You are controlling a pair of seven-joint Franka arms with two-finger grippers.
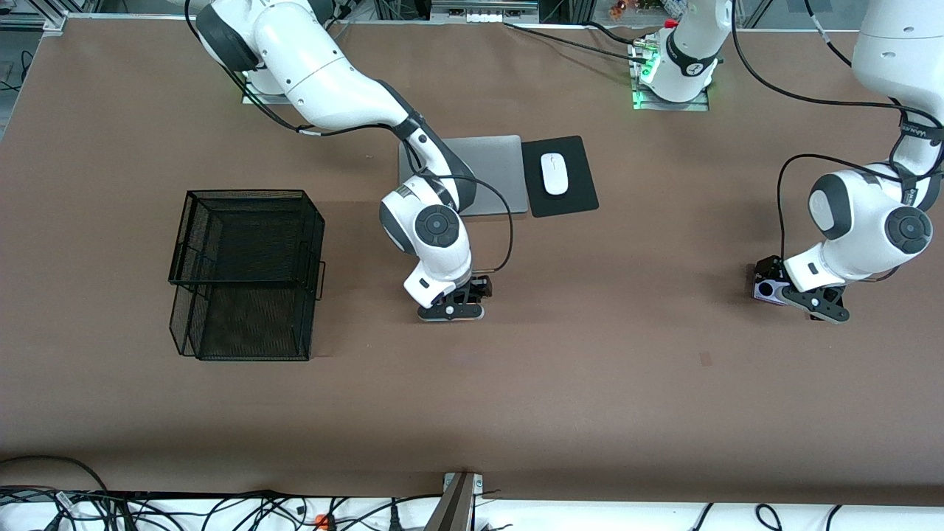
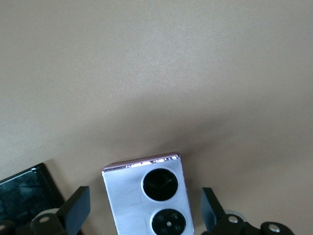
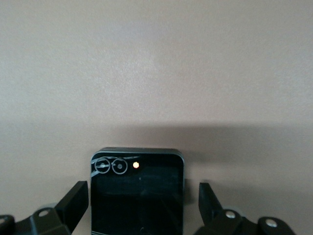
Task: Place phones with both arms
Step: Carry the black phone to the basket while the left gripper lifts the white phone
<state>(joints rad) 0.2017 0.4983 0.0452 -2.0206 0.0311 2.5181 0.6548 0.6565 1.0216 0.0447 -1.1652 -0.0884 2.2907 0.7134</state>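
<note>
Both grippers are low over the table with fingers spread. Between the right gripper's fingers lies the small black phone; between the left gripper's lies the lilac phone, with a long black phone just beside it.

The front camera sits high across the table from the two arm bases and looks steeply down, taking in the whole brown top. The left wrist camera looks down at close range past its own left gripper onto the lilac phone; the front view shares this spot, showing the same phone at the left arm's end of the table. The right wrist camera looks down equally close past the right gripper onto the small black phone, a spot the front view shows near mid-table, largely covered by that gripper.
</note>
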